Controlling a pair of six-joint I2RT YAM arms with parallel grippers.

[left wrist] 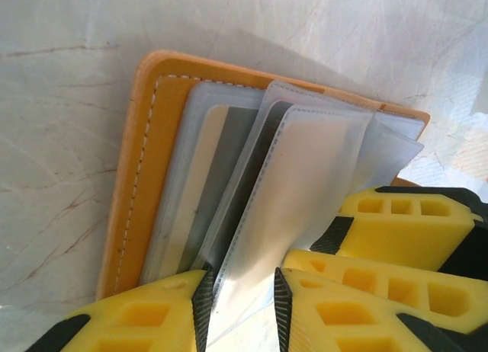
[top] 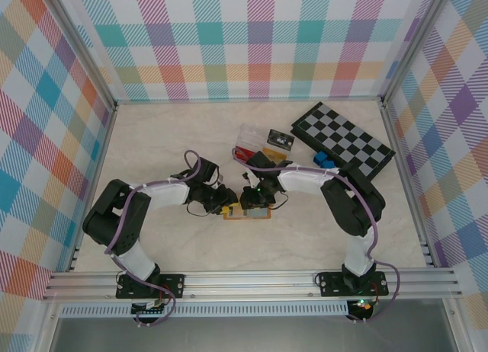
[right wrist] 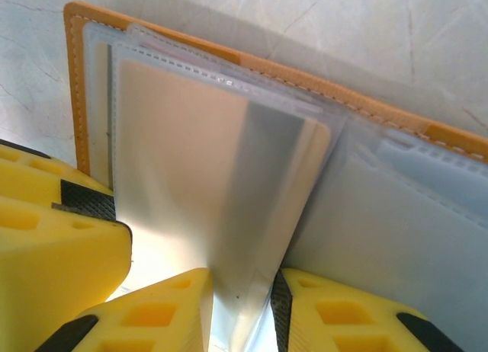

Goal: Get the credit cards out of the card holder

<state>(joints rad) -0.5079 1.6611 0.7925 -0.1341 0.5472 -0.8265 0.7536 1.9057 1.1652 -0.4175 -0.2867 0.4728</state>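
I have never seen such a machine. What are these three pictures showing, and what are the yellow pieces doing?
The machine is two robot arms bolted at the near edge of a table. One picture looks down from above; the other two come from small cameras on each wrist, so the yellow pieces are each arm's own fingers.

From above, the left claw and the right claw meet over an open tan card holder. Behind them lie a clear compartment tray, a chequered board and small blue cubes.

Close up, the left claw and the right claw each have a clear plastic sleeve of the card holder between their fingers. A pale card seems to sit inside one pocket.
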